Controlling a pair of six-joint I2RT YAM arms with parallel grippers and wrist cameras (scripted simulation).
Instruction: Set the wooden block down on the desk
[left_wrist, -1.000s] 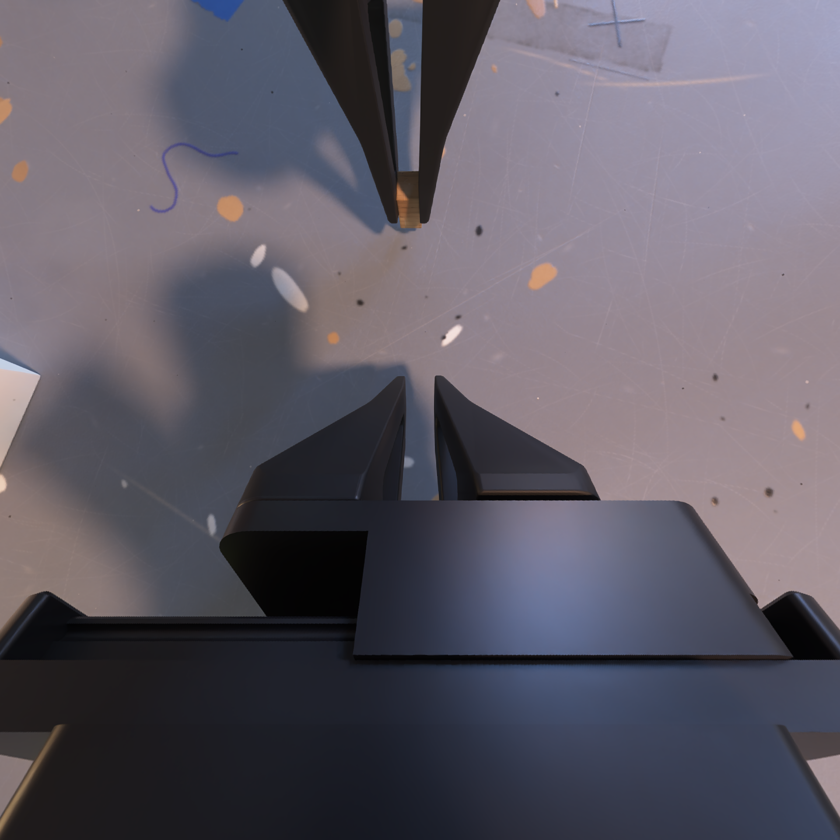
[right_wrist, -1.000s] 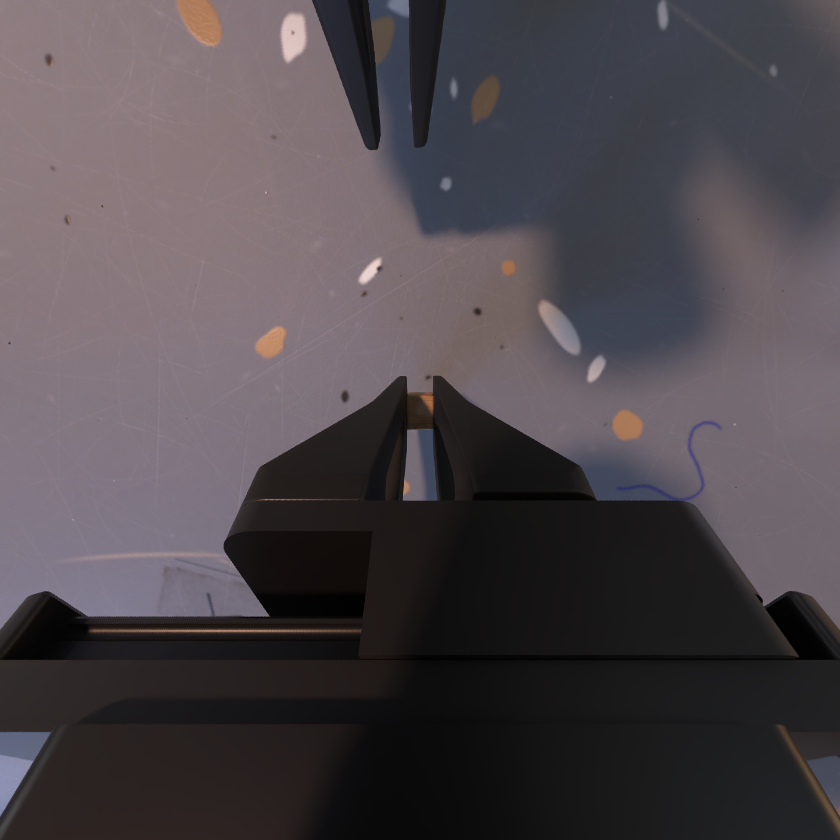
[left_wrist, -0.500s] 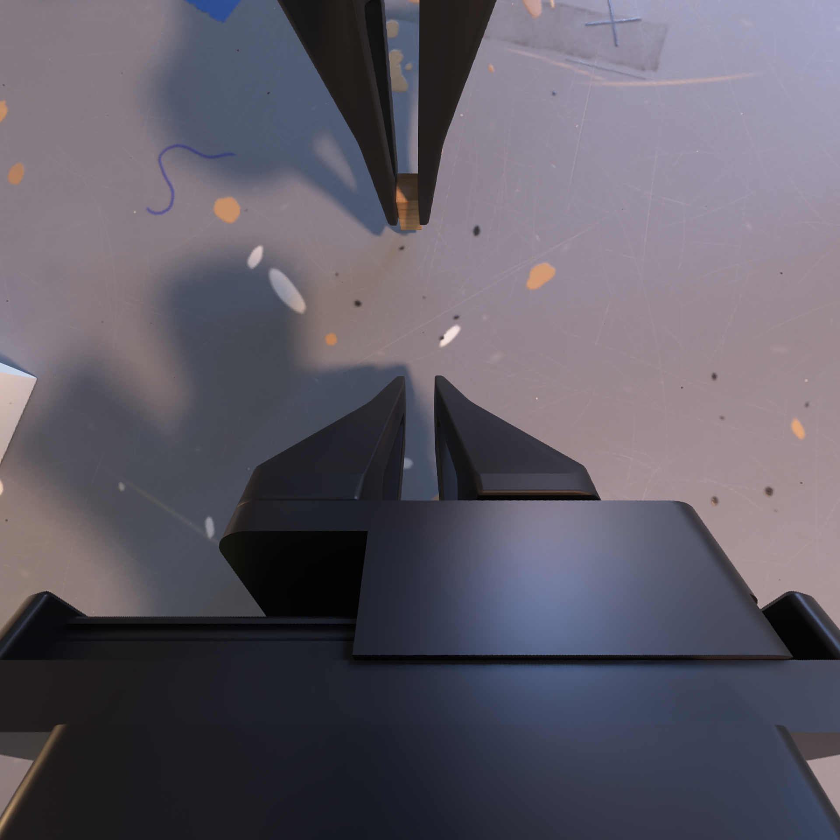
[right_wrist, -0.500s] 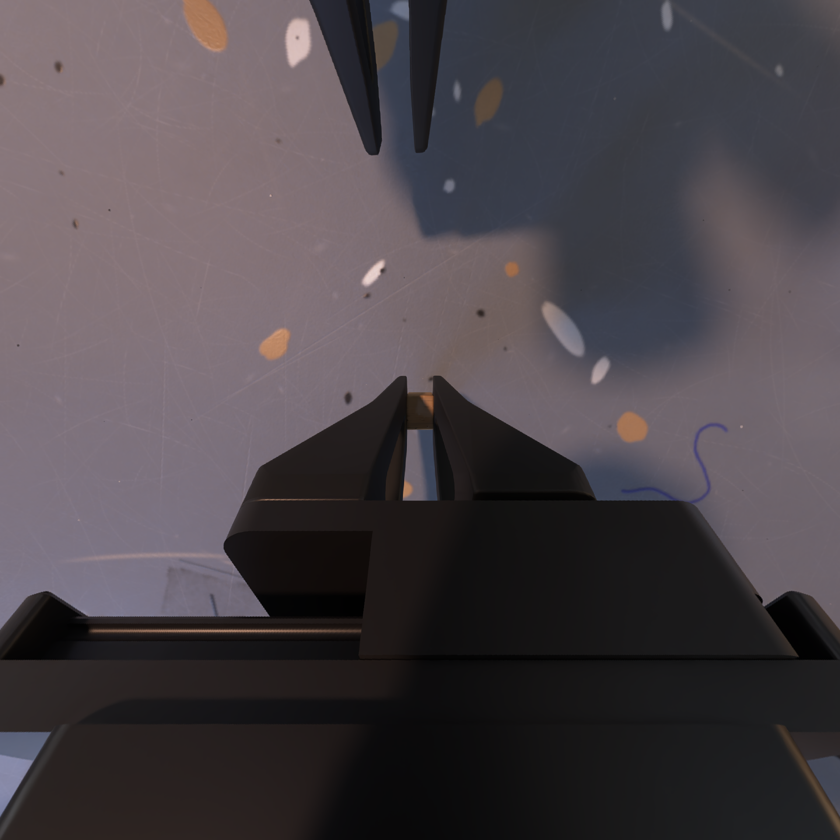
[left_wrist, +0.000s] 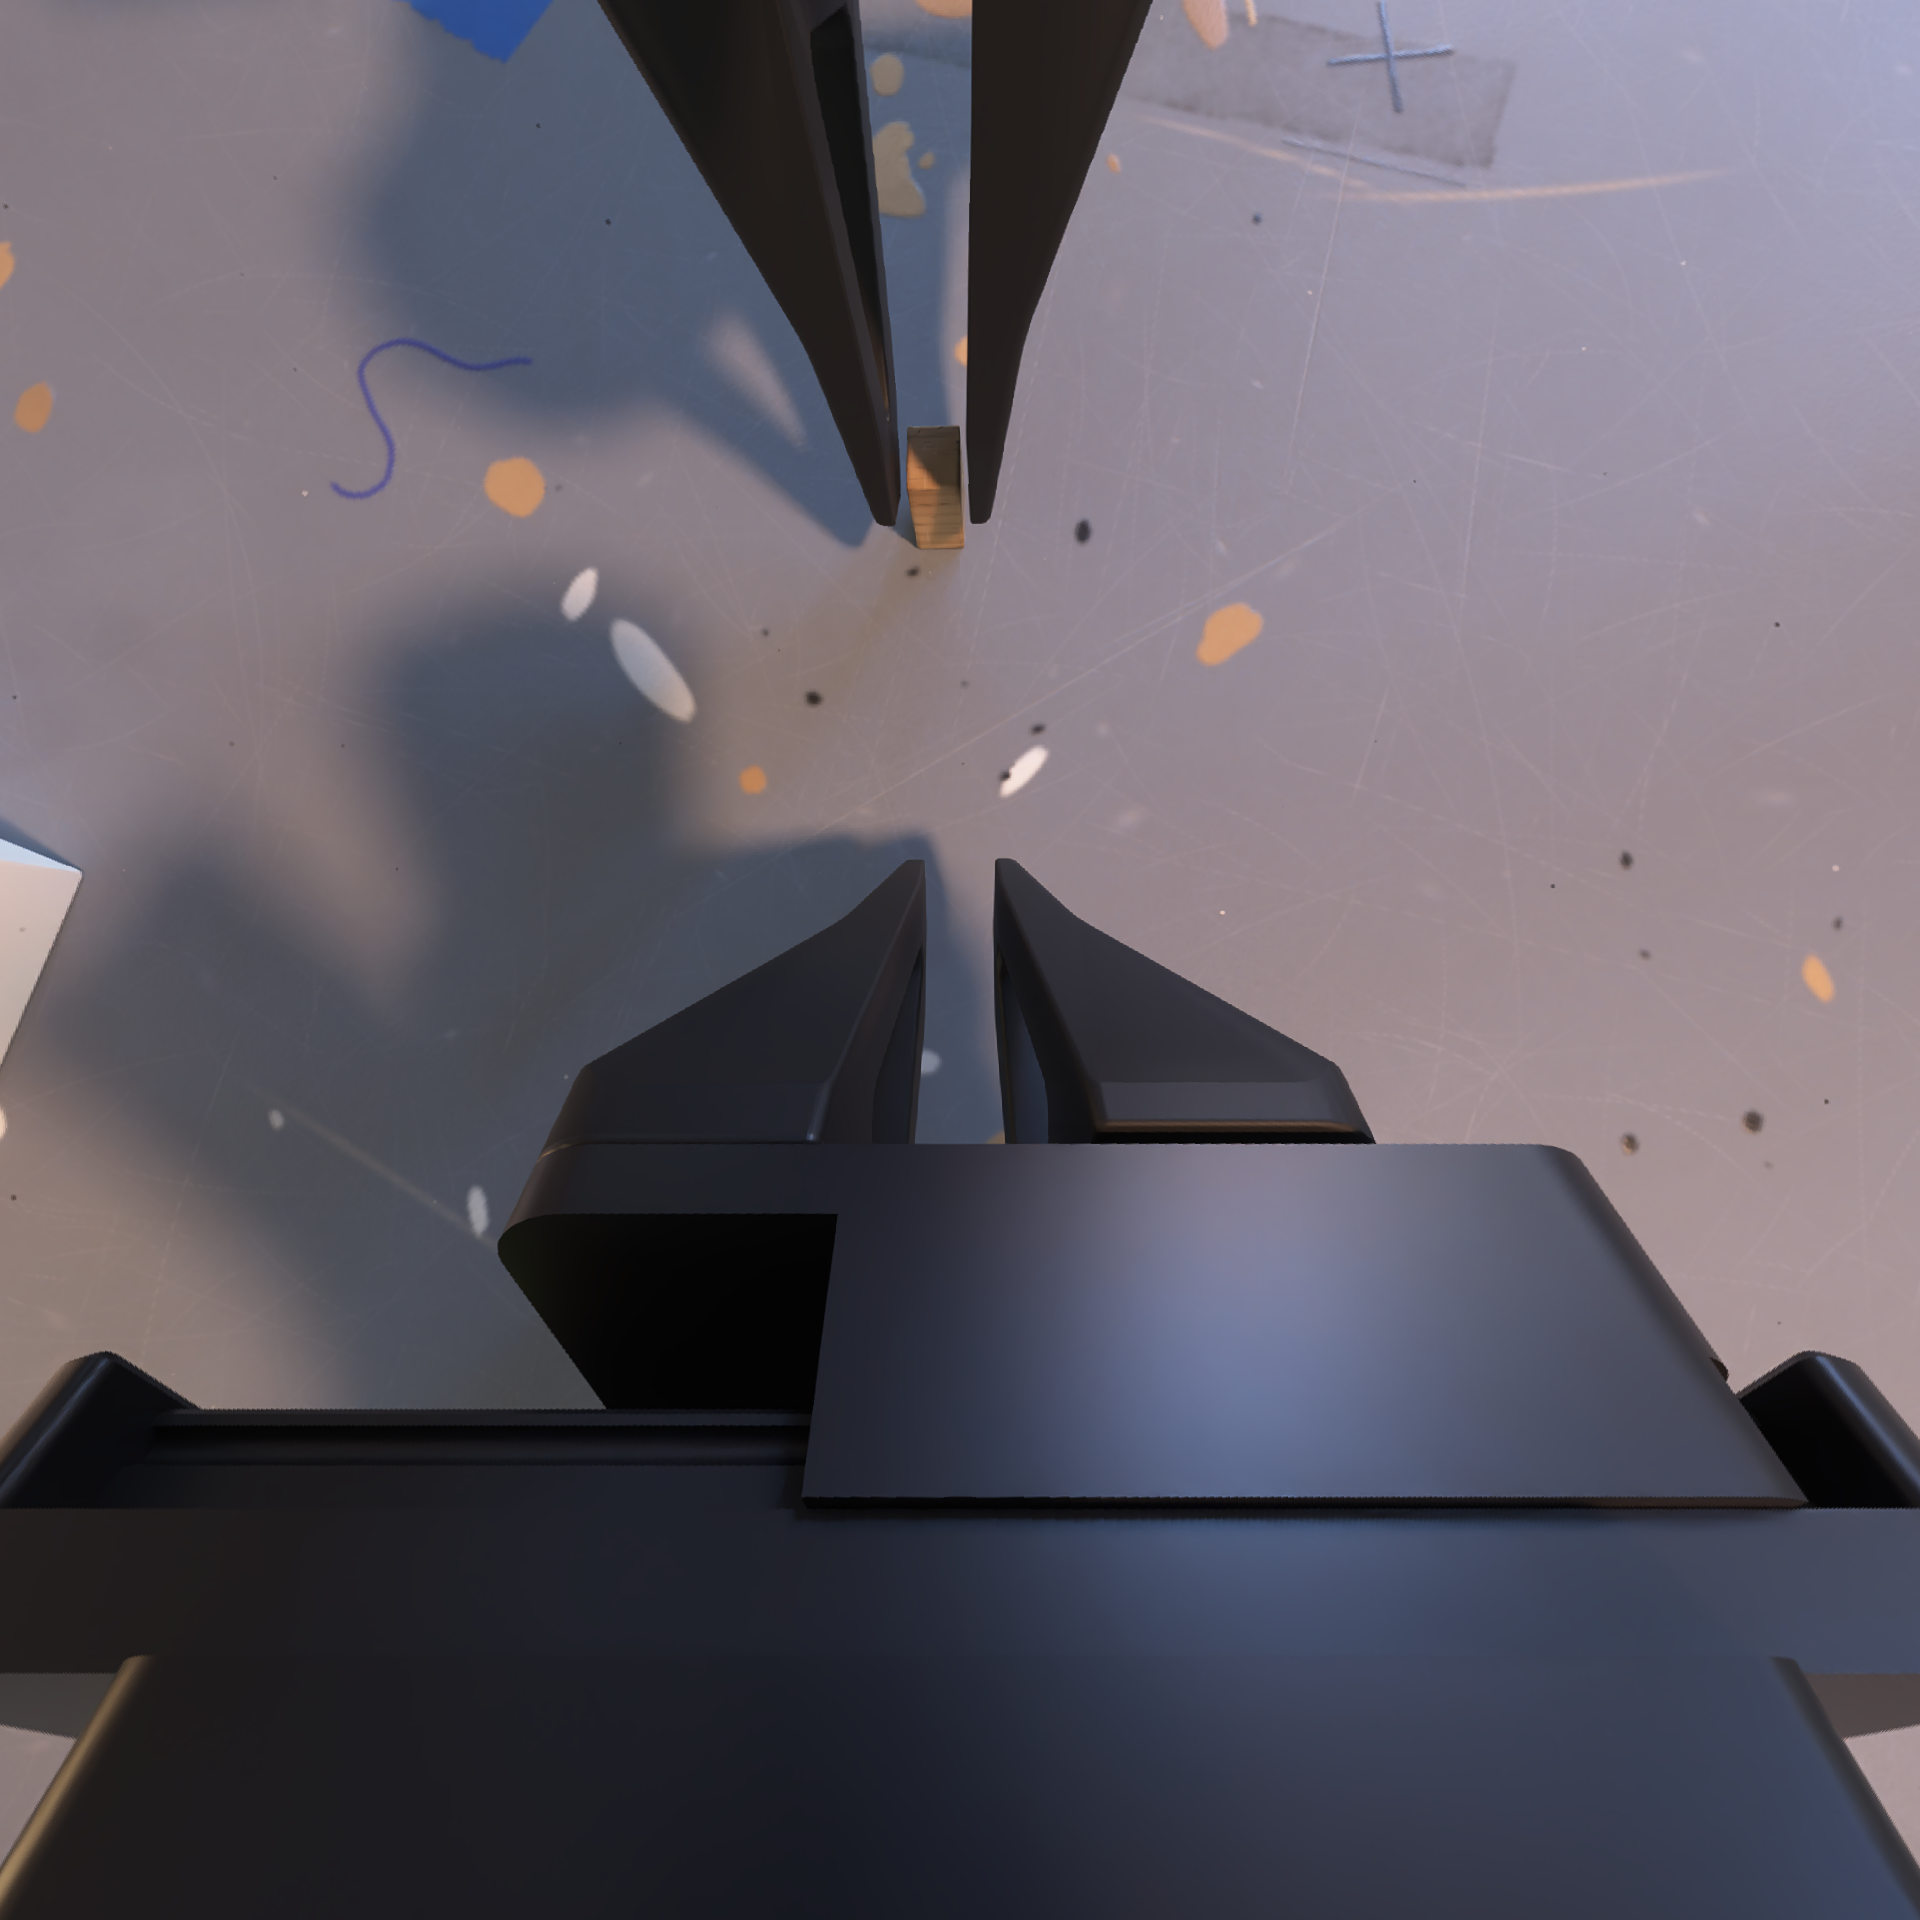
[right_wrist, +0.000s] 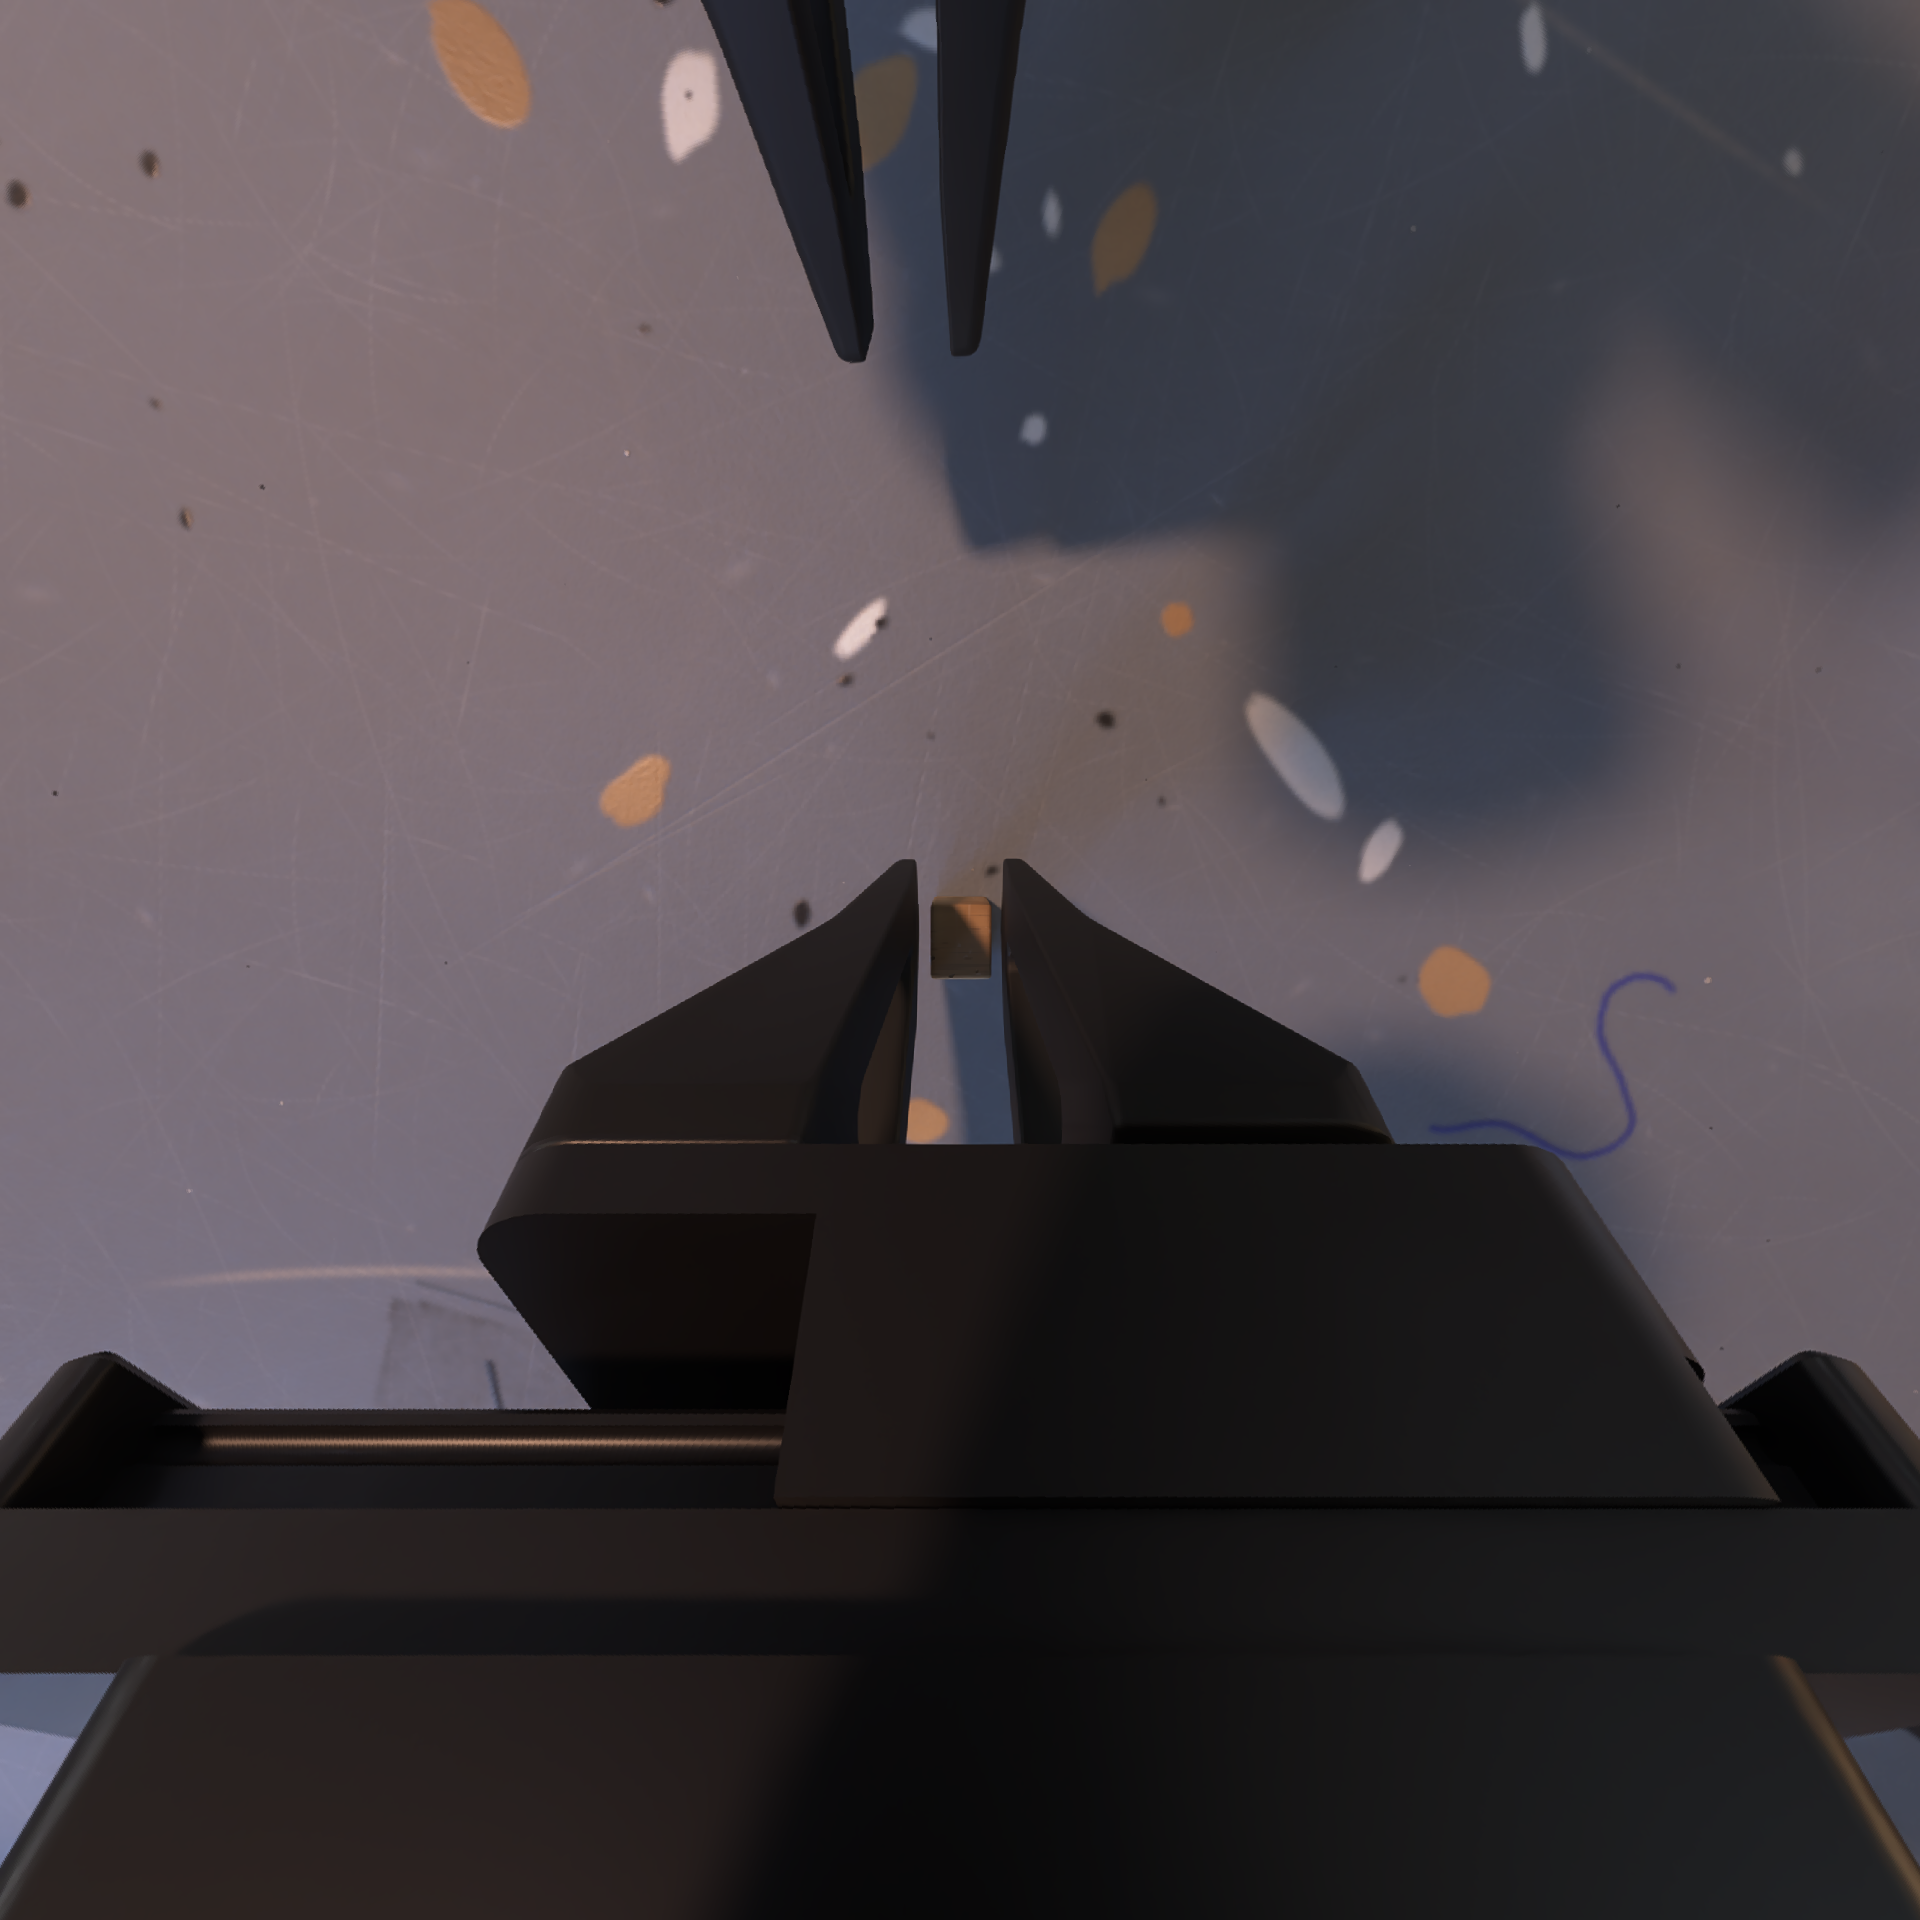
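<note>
Fingers of the right end effector (right_wrist: 960, 883) have parted since half a second ago; slim gaps now show on both sides of the wooden block (right_wrist: 961, 938), so it's released, apparently resting on the table (right_wrist: 312, 623), though contact isn't clear. Left wrist view has the block (left_wrist: 935, 486) at 12 o'clock. Left end effector (left_wrist: 959, 883) is nearly closed, holding nothing. Risk: gaps are tiny, so any sideways drift while retreating could clip and topple the block; lift straight up.
</note>
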